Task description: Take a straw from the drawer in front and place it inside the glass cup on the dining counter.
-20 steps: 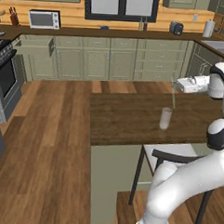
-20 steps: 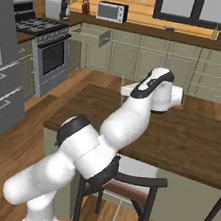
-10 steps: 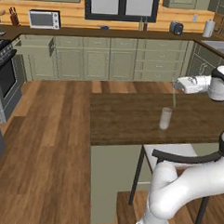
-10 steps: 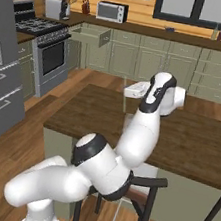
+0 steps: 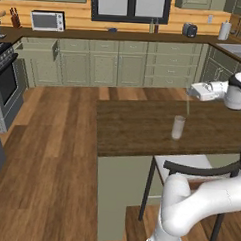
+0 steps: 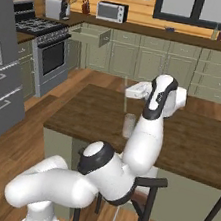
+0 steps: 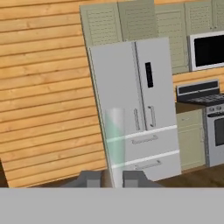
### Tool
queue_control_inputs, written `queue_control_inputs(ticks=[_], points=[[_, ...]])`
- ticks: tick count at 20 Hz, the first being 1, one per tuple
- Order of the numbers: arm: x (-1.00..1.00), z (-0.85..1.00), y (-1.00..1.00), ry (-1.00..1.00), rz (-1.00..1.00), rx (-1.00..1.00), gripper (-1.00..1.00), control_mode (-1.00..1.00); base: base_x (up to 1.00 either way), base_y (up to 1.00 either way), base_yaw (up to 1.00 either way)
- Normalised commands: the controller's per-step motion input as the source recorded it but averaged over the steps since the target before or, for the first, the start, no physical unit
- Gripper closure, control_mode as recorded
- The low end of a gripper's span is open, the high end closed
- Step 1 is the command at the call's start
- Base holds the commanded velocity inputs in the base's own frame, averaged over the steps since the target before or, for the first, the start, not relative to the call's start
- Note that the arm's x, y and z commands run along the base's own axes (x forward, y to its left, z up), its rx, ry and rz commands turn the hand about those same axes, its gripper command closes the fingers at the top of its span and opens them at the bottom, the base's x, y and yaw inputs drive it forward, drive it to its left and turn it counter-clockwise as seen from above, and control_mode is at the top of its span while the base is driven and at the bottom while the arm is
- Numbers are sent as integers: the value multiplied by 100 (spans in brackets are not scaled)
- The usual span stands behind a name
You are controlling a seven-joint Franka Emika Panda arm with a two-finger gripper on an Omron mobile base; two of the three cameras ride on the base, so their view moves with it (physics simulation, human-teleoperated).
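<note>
STEP: carrying, judged close to the drop | CLAW: gripper [image 5: 190, 91] closed on the straw [image 5: 188, 103], which hangs upright | WHERE: straw tip at 1 o'clock of the glass cup [image 5: 178, 127], above its rim, on the dining counter [image 5: 132, 128] | NEXT: shift toward 7 o'clock over the mouth, lower, release | WRITING: none readable

A dark wood-plank counter [image 5: 137, 131] is seen on a sage-green base; one clear glass cup [image 5: 178, 128] is stood upright on it.
</note>
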Motion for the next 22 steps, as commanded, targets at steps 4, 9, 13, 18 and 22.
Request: queue_control_inputs(ticks=[4, 9, 13, 18, 22], points=[[-18, -12, 0, 0, -2, 0, 100, -100, 0, 0, 0], [-21, -20, 0, 0, -4, 0, 100, -100, 0, 0, 0], [0, -19, 2, 0, -2, 0, 100, -100, 0, 0, 0], [10, -14, 11, 0, 0, 0, 100, -100, 0, 0, 0], [35, -12, 3, 0, 0, 0, 100, -100, 0, 0, 0]])
